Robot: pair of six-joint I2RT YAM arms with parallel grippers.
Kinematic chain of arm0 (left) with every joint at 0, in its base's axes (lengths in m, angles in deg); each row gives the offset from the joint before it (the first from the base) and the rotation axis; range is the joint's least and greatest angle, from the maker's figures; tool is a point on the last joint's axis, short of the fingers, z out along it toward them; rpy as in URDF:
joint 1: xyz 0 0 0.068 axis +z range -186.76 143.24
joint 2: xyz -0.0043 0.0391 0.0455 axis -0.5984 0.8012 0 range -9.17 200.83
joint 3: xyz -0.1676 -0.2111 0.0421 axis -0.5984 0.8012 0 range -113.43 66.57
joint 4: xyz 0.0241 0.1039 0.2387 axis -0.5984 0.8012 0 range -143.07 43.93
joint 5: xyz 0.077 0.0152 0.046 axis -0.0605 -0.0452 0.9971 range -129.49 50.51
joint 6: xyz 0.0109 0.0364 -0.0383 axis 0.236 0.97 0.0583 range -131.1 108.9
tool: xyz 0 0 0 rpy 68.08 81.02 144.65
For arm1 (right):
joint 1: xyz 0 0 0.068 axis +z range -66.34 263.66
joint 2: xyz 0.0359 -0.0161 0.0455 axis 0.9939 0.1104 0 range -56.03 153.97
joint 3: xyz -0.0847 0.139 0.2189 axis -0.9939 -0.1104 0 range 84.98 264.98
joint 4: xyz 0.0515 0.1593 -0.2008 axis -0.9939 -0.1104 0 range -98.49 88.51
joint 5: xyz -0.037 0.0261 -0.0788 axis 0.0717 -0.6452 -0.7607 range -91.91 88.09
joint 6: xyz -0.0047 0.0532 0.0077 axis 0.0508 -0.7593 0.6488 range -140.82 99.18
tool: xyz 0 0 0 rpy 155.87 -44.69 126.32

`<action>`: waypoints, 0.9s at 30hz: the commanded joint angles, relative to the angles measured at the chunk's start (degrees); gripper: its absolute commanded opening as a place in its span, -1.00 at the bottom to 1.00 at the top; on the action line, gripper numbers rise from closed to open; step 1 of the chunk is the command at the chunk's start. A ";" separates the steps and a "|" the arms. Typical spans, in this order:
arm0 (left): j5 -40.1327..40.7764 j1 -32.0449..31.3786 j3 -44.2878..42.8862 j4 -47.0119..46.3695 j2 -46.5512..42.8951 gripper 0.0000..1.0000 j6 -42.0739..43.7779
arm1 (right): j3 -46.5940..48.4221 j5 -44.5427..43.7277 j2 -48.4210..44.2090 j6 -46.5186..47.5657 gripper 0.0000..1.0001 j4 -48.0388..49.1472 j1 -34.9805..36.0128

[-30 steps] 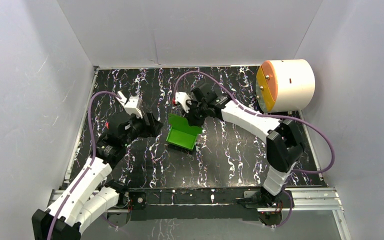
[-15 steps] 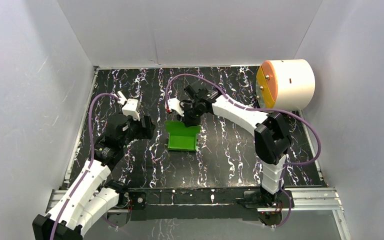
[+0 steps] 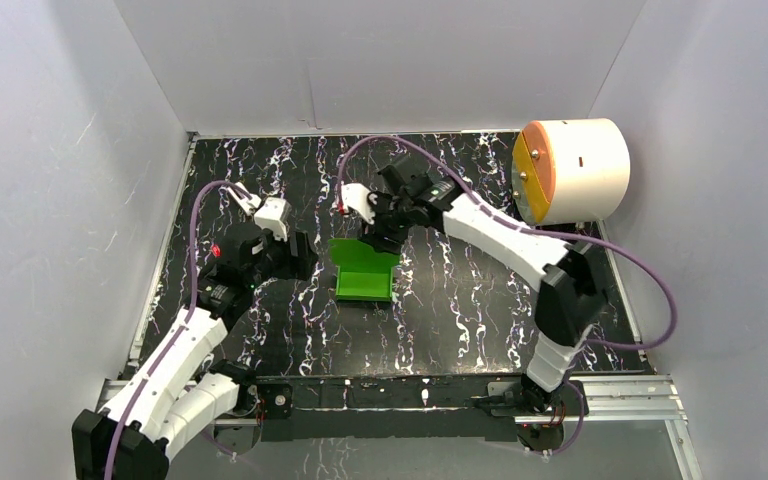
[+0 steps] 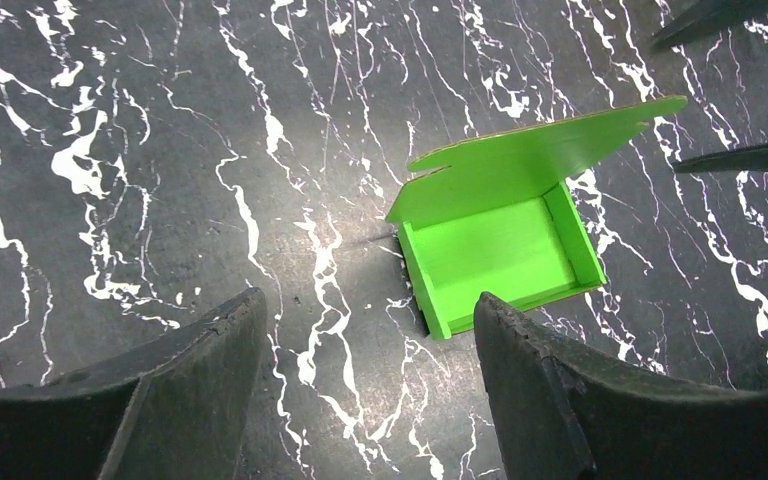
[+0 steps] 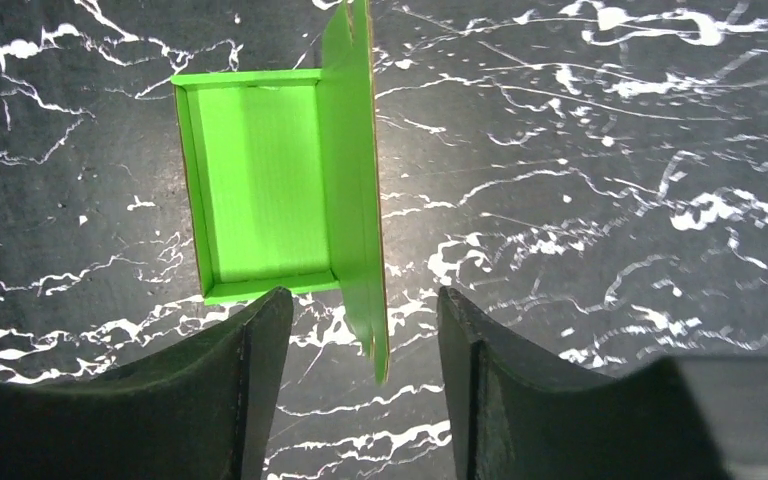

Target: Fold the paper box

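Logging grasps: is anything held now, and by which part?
Nothing. The lid flap of the bright green card box stands untouched inside the open right gripper; the left gripper is open, apart.

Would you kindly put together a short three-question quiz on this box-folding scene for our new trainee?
1. True or false: the paper box lies with its lid flap folded shut.
2. Between whose fingers does the flap stand? A) left gripper B) right gripper C) neither
3. Fill in: the white cylinder lies at the far ____ corner of the table.
Key: 1 false, the flap stands up; 2 B, and both grippers are open; 3 right.
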 commanded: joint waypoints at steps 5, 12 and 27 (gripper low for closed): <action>-5.47 0.35 -5.28 1.12 5.68 0.46 3.30 | -11.10 -5.59 -14.36 -13.41 0.60 10.43 -1.00; -8.26 0.30 -9.83 2.36 12.77 0.44 5.37 | -16.12 -7.41 -16.52 -17.96 0.52 13.27 -1.97; -17.62 1.33 -18.74 4.65 28.17 0.18 9.66 | -21.33 4.57 -13.46 -17.61 0.16 20.26 -8.04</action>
